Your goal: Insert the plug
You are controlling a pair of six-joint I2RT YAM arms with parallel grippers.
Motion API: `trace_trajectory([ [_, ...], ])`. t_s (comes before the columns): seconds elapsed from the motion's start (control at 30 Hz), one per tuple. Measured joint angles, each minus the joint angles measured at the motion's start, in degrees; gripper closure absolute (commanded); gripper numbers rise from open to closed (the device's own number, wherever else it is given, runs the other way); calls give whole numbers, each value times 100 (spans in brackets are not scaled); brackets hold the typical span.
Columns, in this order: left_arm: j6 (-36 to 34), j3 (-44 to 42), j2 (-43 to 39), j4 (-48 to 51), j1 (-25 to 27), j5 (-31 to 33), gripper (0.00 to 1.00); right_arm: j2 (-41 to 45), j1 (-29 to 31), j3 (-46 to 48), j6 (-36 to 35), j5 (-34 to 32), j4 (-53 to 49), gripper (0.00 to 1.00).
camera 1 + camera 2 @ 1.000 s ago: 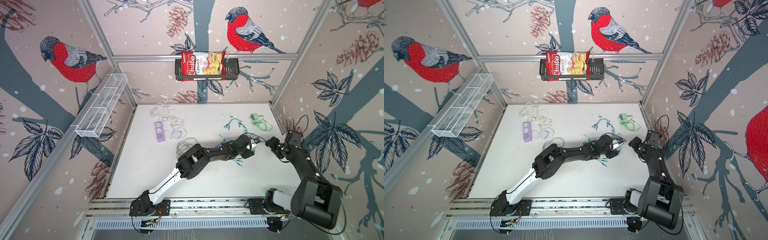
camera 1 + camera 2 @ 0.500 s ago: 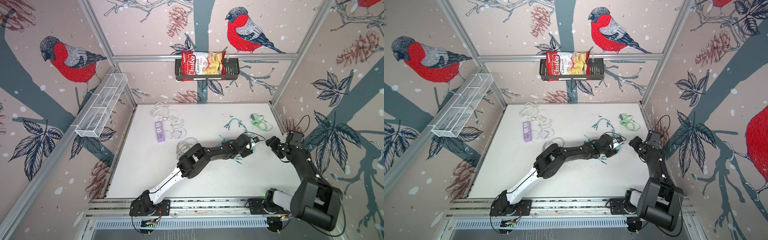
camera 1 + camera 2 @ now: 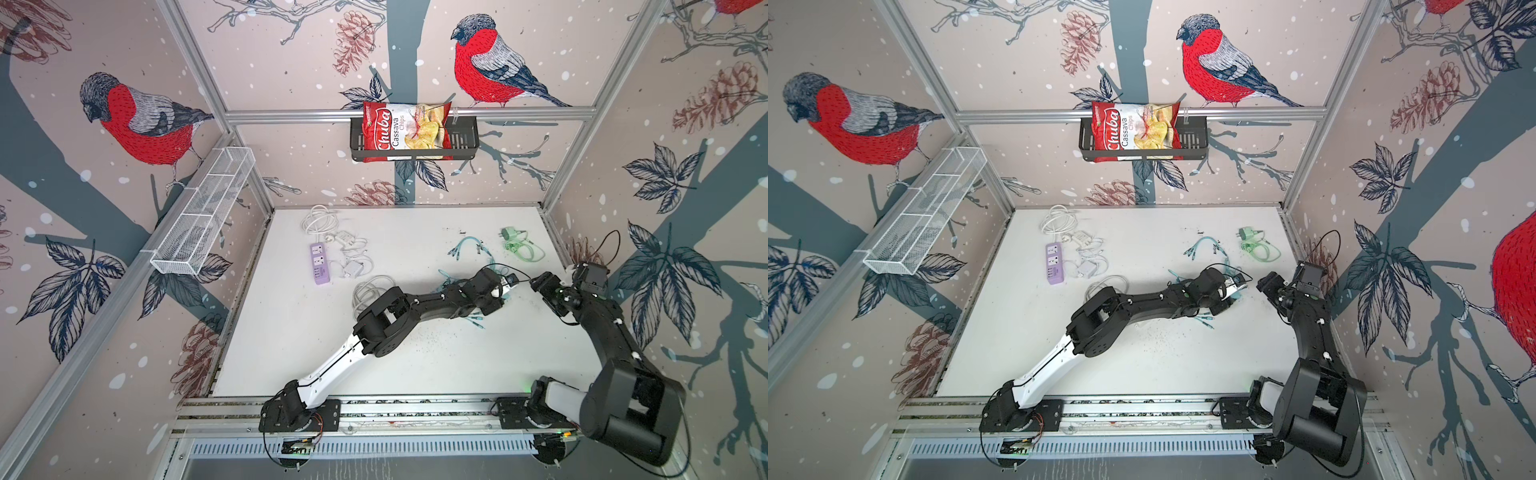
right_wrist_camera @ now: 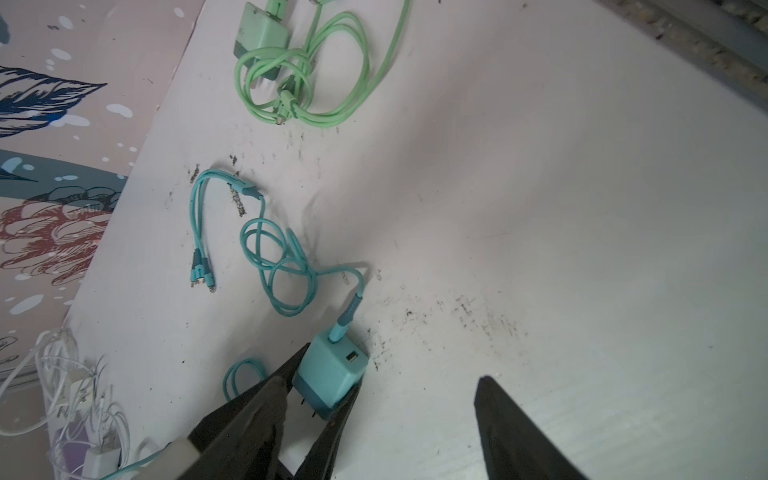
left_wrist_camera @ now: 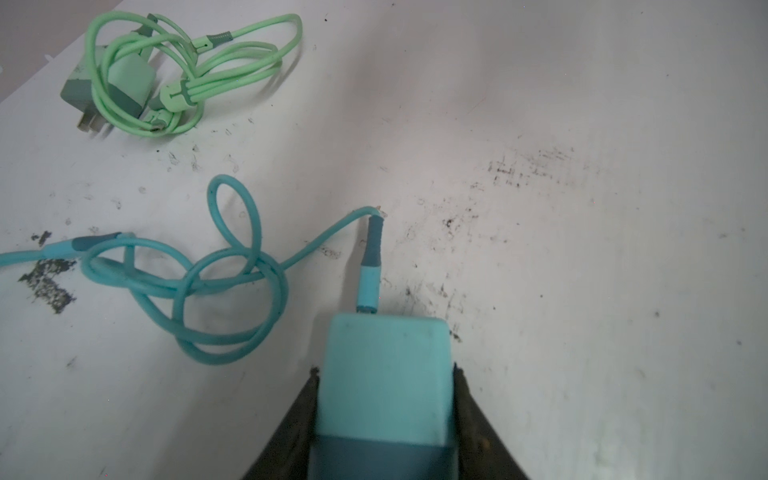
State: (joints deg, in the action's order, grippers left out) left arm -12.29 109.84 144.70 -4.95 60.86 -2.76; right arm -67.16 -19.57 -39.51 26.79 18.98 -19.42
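The plug (image 5: 384,374) is a teal charger block lying on the white table (image 3: 415,357), with its teal cable (image 5: 232,282) looped beside it. My left gripper (image 5: 384,370) is shut on the plug, one finger pressed to each side. In the right wrist view the plug (image 4: 332,374) shows its prongs pointing back between the left fingers (image 4: 291,365). In both top views the left gripper (image 3: 512,284) (image 3: 1239,286) reaches across to the right. My right gripper (image 3: 536,286) (image 4: 380,380) stands open just right of the plug, holding nothing. The purple power strip (image 3: 319,263) (image 3: 1054,269) lies at the far left.
A green charger with coiled cable (image 3: 517,245) (image 5: 124,79) lies at the back right. White cables and adapters (image 3: 349,253) sit beside the power strip. A white cable coil (image 3: 368,291) lies by the left arm's elbow. Walls enclose the table on three sides.
The left gripper's jaws have closed in onto the teal plug. The left arm shifted only slightly. The right arm has also moved slightly.
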Motion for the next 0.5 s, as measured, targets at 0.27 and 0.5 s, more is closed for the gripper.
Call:
trace_trajectory([
  [0.27, -22, -1191, -1062, -798, 109, -46, 66, 343, -114, 33, 17, 503, -118, 28],
  [0.5, -260, -2483, -1832, -2282, 140, -258, 67, 960, -251, 341, 188, 960, -68, 29],
])
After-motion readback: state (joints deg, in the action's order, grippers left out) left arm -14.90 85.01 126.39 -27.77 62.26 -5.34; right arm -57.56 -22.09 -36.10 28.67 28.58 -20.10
